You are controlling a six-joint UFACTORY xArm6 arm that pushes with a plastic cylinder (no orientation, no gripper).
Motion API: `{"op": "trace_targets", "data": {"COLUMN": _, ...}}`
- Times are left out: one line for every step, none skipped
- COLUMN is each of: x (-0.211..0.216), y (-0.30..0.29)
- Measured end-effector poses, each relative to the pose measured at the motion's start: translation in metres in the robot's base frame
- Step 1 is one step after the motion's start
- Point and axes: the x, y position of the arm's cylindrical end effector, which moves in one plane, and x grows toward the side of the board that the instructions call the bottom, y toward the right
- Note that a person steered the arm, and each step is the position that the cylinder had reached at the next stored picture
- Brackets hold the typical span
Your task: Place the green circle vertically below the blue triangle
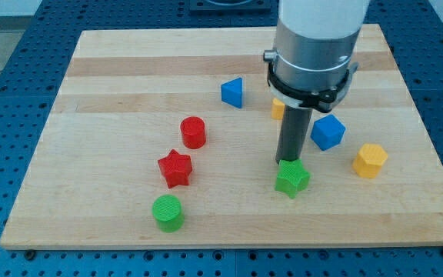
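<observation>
Green circle [167,211] nearest, red star [175,168] above, my tip [288,161] touching green star [292,178]

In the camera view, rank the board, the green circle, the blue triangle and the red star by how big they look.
1. wooden board, by far the largest.
2. red star.
3. green circle, about equal to the star; too close to rank firmly.
4. blue triangle, slightly smaller, though it sits farther toward the view's top, so that may be distance.

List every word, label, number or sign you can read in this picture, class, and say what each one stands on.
None: no readable text shows anywhere.
The wooden board, the blocks, such as the green circle and blue triangle, and the arm's grey housing are all plain and unmarked.
</observation>
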Motion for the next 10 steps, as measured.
{"op": "trace_targets", "data": {"x": 0.001, "y": -0.025}}
{"op": "trace_targets", "data": {"x": 0.003, "y": -0.038}}
{"op": "trace_targets", "data": {"x": 0.01, "y": -0.063}}
{"op": "trace_targets", "data": {"x": 0.035, "y": -0.078}}
{"op": "trace_targets", "data": {"x": 0.09, "y": -0.075}}
{"op": "trace_targets", "data": {"x": 0.111, "y": -0.066}}
{"op": "trace_targets", "data": {"x": 0.111, "y": -0.067}}
{"op": "trace_targets", "data": {"x": 0.112, "y": -0.084}}
{"op": "trace_targets", "data": {"x": 0.111, "y": -0.133}}
{"op": "trace_targets", "data": {"x": 0.111, "y": -0.178}}
